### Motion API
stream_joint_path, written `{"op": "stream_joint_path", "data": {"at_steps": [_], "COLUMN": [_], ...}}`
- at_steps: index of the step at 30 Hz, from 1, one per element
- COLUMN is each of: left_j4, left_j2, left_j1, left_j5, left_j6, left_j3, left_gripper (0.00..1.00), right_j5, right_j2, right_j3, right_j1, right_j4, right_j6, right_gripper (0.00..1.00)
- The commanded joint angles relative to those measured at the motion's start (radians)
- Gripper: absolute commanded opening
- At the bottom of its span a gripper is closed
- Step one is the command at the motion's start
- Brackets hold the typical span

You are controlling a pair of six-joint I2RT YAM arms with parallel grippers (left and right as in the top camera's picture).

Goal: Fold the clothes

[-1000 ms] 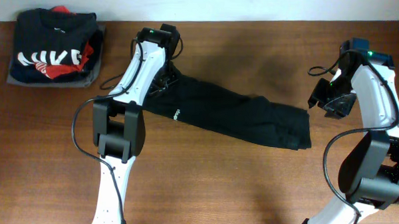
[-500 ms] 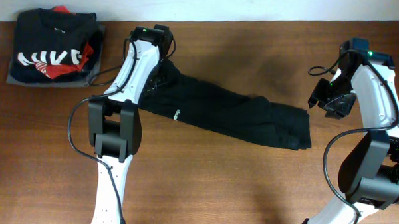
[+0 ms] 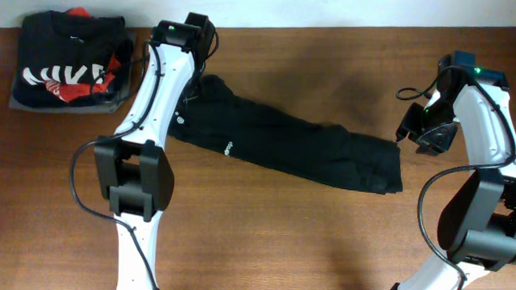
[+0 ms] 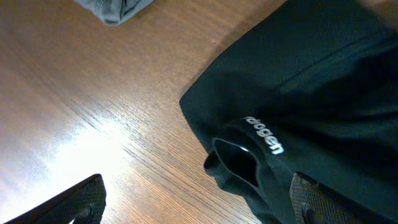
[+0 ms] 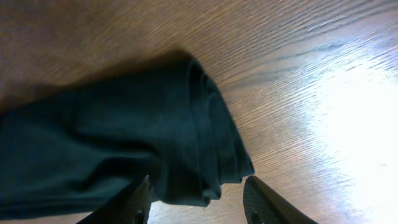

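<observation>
Across the middle of the brown wooden table [image 3: 323, 242] the plain black soft shirt-like garment [image 3: 301, 151] is lying as a long folded band, running from far left down to near right. Its tiny white logo [image 3: 228, 146] is being shown face up toward the left end.

The left gripper [image 3: 194, 89] is being held over the far-left end of the garment. In the wrist view its fingers [image 4: 78, 199] are being kept wide apart with nothing clamped, and a puckered fold [image 4: 233, 162] of the cloth is lying between them.

The right gripper [image 3: 418, 133] is being held just beside the right end of the garment. Its jaws are standing apart. The bunched, layered edge of the cloth is lying between them, with bare wood showing next to the right finger [image 5: 267, 202], so no grip is being made.

Far-left corner: a folded black top with large white letters and red print [image 3: 67, 61] is resting on a folded grey garment [image 3: 18, 104], well apart from the band.
</observation>
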Motion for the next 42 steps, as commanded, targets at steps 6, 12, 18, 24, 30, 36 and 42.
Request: {"op": "stream_joint_path", "data": {"at_steps": [6, 12, 18, 24, 30, 36, 42], "left_j4": [0.159, 0.221, 0.263, 0.313, 0.316, 0.315, 0.313], "left_j2": [-0.012, 0.010, 0.014, 0.014, 0.014, 0.014, 0.014], "left_j1": [-0.002, -0.050, -0.080, -0.081, -0.081, -0.079, -0.079], "left_j5": [0.481, 0.562, 0.558, 0.558, 0.558, 0.558, 0.558], "left_j6": [0.385, 0.594, 0.625, 0.626, 0.626, 0.628, 0.628], "left_j3": [-0.004, -0.005, -0.006, -0.006, -0.006, -0.006, -0.006], "left_gripper": [0.99, 0.99, 0.99, 0.99, 0.99, 0.99, 0.99], "right_j5": [-0.058, -0.051, -0.055, -0.311, -0.373, -0.537, -0.556], "right_j2": [-0.023, -0.023, -0.023, -0.023, -0.022, -0.021, -0.018], "right_j3": [-0.039, -0.144, -0.209, -0.221, -0.278, -0.351, -0.415], "right_j1": [0.068, 0.035, -0.088, -0.213, -0.270, -0.280, -0.280], "right_j4": [0.003, 0.050, 0.082, 0.102, 0.153, 0.205, 0.258], "right_j6": [-0.118, -0.118, -0.165, -0.457, -0.565, -0.719, -0.730], "right_gripper": [0.53, 0.57, 0.57, 0.72, 0.91, 0.99, 0.99]}}
